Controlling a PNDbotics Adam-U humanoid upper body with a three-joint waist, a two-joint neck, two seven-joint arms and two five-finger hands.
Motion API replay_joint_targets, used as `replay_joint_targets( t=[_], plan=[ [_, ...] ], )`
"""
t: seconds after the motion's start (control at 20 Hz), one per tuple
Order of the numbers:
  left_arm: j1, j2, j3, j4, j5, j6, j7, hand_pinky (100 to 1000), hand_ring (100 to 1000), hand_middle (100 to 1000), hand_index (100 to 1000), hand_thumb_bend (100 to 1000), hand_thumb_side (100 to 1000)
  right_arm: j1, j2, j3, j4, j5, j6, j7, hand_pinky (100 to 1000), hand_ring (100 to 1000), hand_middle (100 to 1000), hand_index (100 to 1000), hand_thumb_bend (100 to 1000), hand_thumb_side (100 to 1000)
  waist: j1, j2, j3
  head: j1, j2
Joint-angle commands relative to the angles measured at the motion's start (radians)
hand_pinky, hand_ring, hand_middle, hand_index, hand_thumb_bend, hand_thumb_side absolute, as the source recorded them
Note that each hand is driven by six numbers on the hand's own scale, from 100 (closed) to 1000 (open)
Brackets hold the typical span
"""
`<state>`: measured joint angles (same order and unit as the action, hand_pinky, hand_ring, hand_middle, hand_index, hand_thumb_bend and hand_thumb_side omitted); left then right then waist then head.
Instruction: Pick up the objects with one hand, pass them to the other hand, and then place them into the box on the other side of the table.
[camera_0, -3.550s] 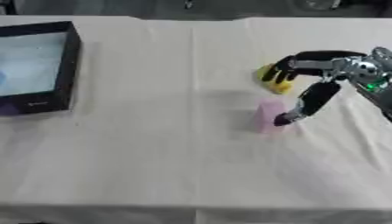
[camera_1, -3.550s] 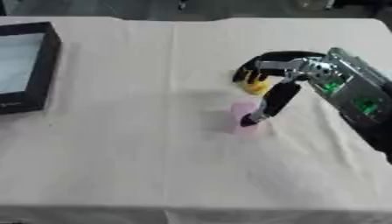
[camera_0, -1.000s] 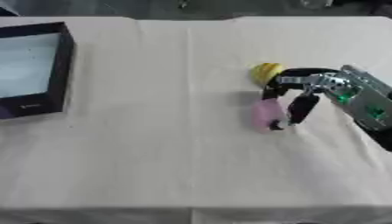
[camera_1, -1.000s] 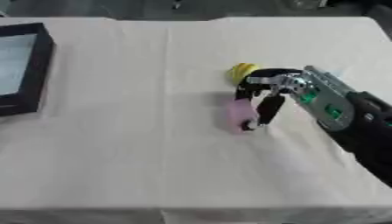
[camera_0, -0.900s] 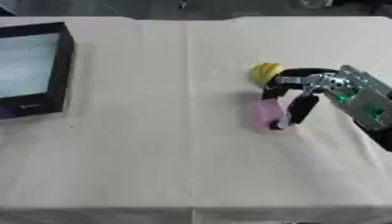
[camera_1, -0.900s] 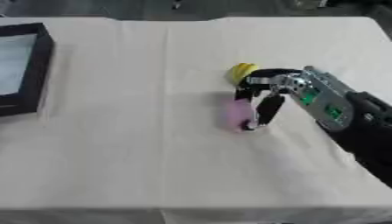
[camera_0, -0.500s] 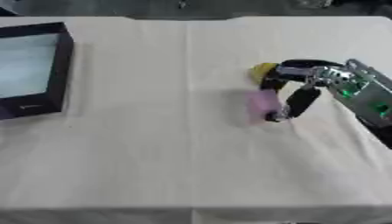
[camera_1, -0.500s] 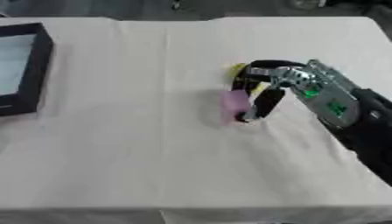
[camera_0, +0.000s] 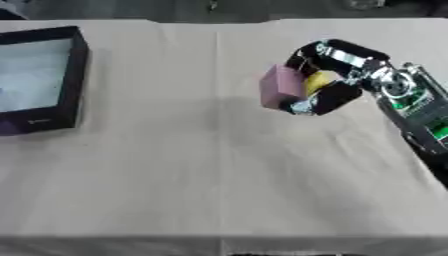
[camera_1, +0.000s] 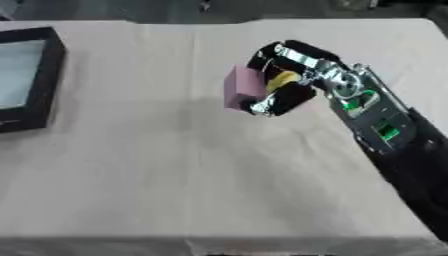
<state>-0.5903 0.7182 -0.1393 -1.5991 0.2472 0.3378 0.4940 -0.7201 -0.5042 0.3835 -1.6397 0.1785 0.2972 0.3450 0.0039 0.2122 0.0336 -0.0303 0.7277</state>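
right hand (camera_0: 337, 80) curled around pink block (camera_0: 282, 87), held above cream tablecloth (camera_0: 201, 165), yellow object (camera_0: 319, 81) behind block, black box (camera_0: 39, 80) far left

I am seeing my right hand (camera_1: 284, 85) reaching in from the right, its fingers curling round a pink block (camera_1: 241, 88) and holding it off the table (camera_1: 157, 165). A yellow object (camera_1: 282, 79) is showing between the curled fingers, just behind the block; I cannot tell whether the hand is gripping it or not. The black box (camera_1: 35, 80) is sitting at the far left edge, well apart from the hand, and the beige cloth is covering the table between them.
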Motion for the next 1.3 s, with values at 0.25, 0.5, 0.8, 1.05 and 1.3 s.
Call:
replay_joint_targets(
  t=[0.25, 0.5, 0.8, 1.05, 1.3],
  plan=[
    [-0.045, 0.045, -0.026, -0.037, -0.027, 0.018, -0.051, 641, 679, 647, 778, 493, 553, -0.003, 0.125, 0.017, 0.041, -0.06, 0.014, -0.145, 783, 559, 524, 529, 311, 100, 0.018, -0.042, 0.002, 0.013, 0.005],
    [-0.068, 0.044, -0.048, -0.059, -0.043, 0.031, -0.091, 643, 681, 650, 779, 493, 548, -0.004, 0.191, 0.046, 0.072, -0.068, -0.021, -0.206, 781, 555, 525, 530, 308, 100, 0.014, -0.048, 0.001, 0.019, 0.01],
    [-0.086, 0.049, -0.062, -0.079, -0.054, 0.043, -0.118, 645, 682, 651, 779, 495, 544, -0.018, 0.253, 0.073, 0.098, -0.061, -0.057, -0.245, 775, 550, 523, 529, 306, 100, 0.013, -0.051, 0.005, 0.027, 0.009],
    [-0.106, 0.056, -0.084, -0.086, -0.067, 0.056, -0.148, 650, 684, 653, 781, 498, 541, -0.026, 0.295, 0.099, 0.123, -0.052, -0.084, -0.255, 775, 549, 522, 529, 306, 100, 0.013, -0.053, 0.01, 0.035, 0.015],
    [-0.15, 0.057, -0.13, -0.103, -0.091, 0.084, -0.215, 659, 690, 660, 785, 505, 543, -0.035, 0.336, 0.117, 0.146, -0.034, -0.123, -0.272, 775, 548, 521, 528, 317, 100, 0.014, -0.058, 0.014, 0.039, 0.02]
  ],
)
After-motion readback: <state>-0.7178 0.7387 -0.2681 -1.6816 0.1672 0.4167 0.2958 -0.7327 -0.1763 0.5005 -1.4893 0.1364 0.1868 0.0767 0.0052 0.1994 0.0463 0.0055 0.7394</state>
